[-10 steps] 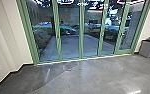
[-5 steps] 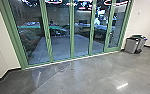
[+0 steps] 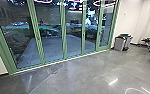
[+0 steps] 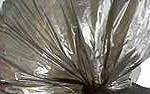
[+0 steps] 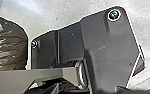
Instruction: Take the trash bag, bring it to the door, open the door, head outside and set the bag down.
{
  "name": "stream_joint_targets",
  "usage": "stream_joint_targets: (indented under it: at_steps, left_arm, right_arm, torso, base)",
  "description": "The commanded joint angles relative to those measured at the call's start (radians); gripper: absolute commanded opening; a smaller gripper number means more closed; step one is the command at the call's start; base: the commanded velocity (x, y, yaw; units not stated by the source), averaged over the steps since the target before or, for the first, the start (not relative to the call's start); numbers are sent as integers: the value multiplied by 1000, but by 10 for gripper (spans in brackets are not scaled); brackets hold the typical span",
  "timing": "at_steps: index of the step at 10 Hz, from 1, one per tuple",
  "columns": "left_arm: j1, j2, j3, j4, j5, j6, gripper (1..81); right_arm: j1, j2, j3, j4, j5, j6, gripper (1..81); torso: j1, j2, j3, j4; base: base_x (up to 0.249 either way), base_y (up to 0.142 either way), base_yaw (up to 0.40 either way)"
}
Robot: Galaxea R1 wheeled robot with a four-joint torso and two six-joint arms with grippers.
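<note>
The bag (image 4: 48, 37) hangs from the left hand (image 4: 94, 87), its folds drawn tight into the grip; the right hand looks empty. Thin plastic bearing all the weight at one neck could tear or slip if the drive jolts. The bag is also just beside the base (image 5: 103, 47), so a sharp turn might swing it in and snag it. The doors (image 3: 83, 32), across the upper left and centre of the head view, look shut; driving too close could bump the glass.
</note>
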Motion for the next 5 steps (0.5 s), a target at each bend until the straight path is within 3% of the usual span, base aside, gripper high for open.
stream_joint_targets:
  at_steps: [1,5]
  left_arm:
    - [-61,-18,2,-7,77,5,10]
    - [-61,-18,2,-7,79,5,10]
  right_arm:
    - [38,-14,8,-12,-57,-5,811]
    - [38,-14,8,-12,-57,-5,811]
  torso:
    - [0,0,0,0]
    - [0,0,0,0]
  base:
    - [0,0,-233]
    - [0,0,-234]
